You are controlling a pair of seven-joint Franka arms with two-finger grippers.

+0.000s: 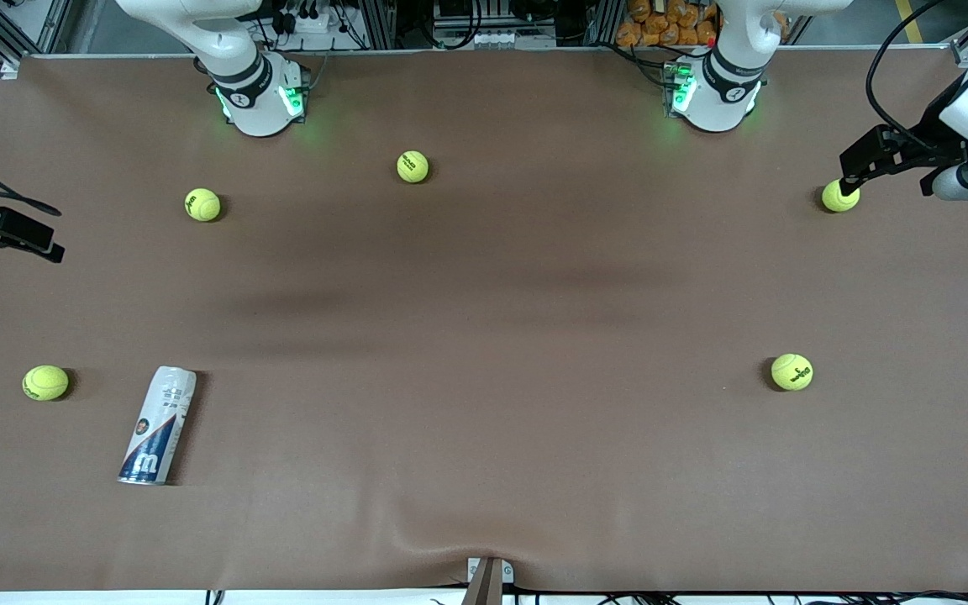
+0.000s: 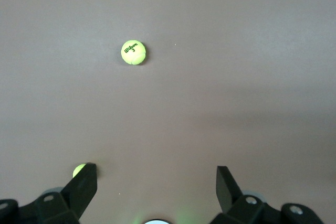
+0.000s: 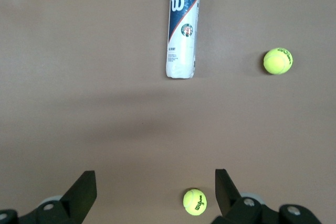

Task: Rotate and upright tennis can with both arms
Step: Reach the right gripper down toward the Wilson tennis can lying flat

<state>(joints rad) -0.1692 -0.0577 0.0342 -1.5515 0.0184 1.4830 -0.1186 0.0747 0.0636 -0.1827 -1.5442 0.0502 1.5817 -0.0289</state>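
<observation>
Tennis can [image 1: 158, 425], slim clear-whitish plastic tube with navy label and white "W", lies flat on the brown surface [image 1: 484, 336] at the right arm's end, close to the front-camera edge. Not upright yet; nothing touches it.

Long axis: runs roughly toward/away from the front camera, slightly skewed. Silver-rimmed, labelled end sits nearer the camera, pale rounded end farther. A yellow-green tennis ball [image 1: 45, 382] lies beside it, clear of it.

Right end effector [image 1: 5, 235] hangs at the surface's edge on the same end, well short of the can, fingers spread wide, holding nothing. Right wrist view has the can [image 3: 183, 32] ahead of the open fingers [image 3: 84, 190], its axis running almost straight up the image, square to the view's line of sight, so the fingers' closing line doesn't yet cross the tube.

Left end effector [image 1: 849, 181] is over the opposite end, above another yellow-green ball [image 1: 840, 197], also spread and empty. No can in its wrist view.

Judgement: right arm is clearly nearer, so it should reach first; left has to cross most of the surface to help tip it upright.
</observation>
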